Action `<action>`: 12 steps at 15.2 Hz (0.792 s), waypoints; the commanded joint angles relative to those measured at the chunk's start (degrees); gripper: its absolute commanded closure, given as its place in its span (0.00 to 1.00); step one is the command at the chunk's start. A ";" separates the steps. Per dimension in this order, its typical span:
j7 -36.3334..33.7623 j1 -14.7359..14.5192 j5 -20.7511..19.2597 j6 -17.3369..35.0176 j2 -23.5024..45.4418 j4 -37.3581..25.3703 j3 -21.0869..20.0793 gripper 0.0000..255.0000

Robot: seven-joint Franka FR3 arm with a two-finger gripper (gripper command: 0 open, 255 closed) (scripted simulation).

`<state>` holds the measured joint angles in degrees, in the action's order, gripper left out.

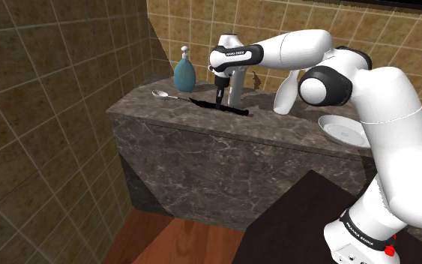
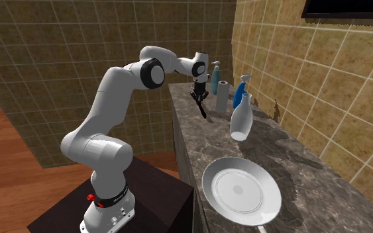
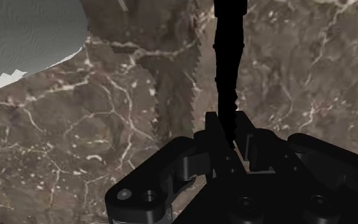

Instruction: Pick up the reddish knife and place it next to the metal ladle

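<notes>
End effector (image 3: pixel 231 137) clamped on one black knife (image 3: pixel 228 63), over countertop (image 1: pixel 291 124) bearing one ladle (image 1: pixel 164 95), one plate (image 2: pixel 241 188).

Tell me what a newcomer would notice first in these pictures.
The white arm stretching over the dark marble counter, its jaws shut on a dark knife dangling over the stone. Next, the big white plate at the counter's near end in the second exterior view, and the metal ladle near the teal bottle.

Shoulder view: beside stand (image 1: pixel 299 217), facing bench (image 1: pixel 202 154) front.
Second exterior view: along bench, from its end.
Wrist view: on hand (image 3: pixel 228 127), close above bench.
Shared: bench top.
</notes>
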<state>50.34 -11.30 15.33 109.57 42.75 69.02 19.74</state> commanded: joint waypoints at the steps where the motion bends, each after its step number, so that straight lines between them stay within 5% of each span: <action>1: 0.00 0.00 0.00 0.02 0.01 0.00 0.00 1.00; 2: 0.00 0.00 0.00 0.02 0.01 0.00 0.00 1.00; 3: 0.00 0.00 0.00 0.02 0.01 -0.01 0.00 0.00; 8: 0.00 0.00 0.00 0.03 0.01 0.00 0.00 0.00; 12: -0.63 0.57 -0.61 -6.31 -1.34 -5.14 0.38 0.00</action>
<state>49.80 -10.87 14.86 104.73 41.81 64.91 20.02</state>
